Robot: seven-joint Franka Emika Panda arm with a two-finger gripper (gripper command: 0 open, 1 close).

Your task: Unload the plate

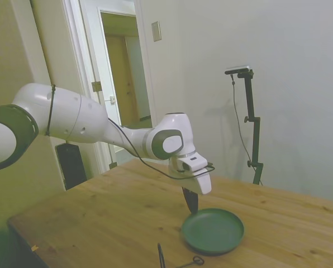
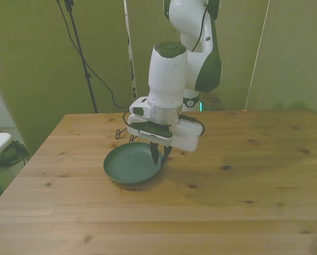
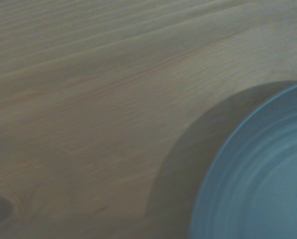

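Now | pincer (image 2: pixel 159 155) closed on plate (image 2: pixel 127 166) rim | plate on table (image 2: pixel 243 191)

I could read no text, label, brand or number anywhere around me; nothing in any of the three views carried legible writing.

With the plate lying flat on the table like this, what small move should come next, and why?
Probably let go and lift straight up. The plate lies flat on the wooden table, and the gripper sits at its rim on the front view's right, fingers close together as if pinching it. The thin black rack stands apart.
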